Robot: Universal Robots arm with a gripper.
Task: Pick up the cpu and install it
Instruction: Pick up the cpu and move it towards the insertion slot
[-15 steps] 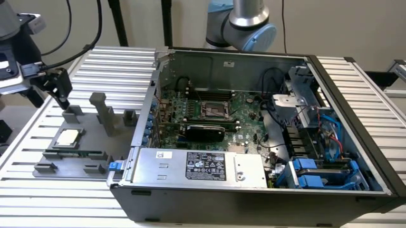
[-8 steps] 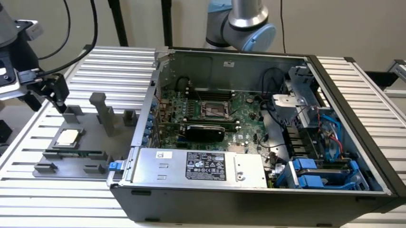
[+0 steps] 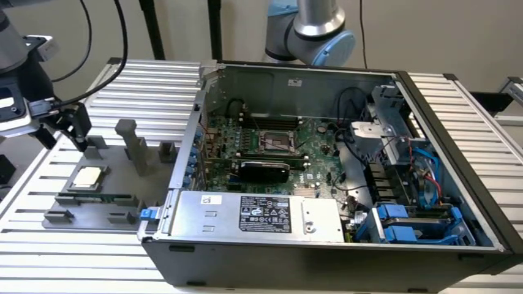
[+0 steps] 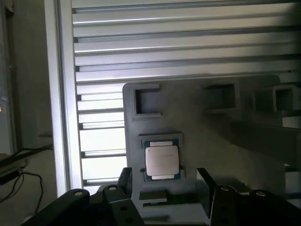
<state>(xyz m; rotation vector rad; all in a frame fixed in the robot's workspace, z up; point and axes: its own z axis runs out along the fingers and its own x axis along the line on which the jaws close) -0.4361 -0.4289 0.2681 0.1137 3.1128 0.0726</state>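
Gripper [image 4: 164, 179] spread, empty, over one cpu [image 4: 162, 160] on one grey tray [image 4: 211, 141].

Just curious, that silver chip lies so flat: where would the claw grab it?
Probably by two opposite edges of the cpu, coming straight down: it lies flat, face up, in a recess of the grey holder, leaving only its thin sides to pinch.

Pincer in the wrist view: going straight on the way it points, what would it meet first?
Probably the cpu, seated in the grey holder plate and centred ahead of the open pincer. Nothing shows in between, though depth is unclear.
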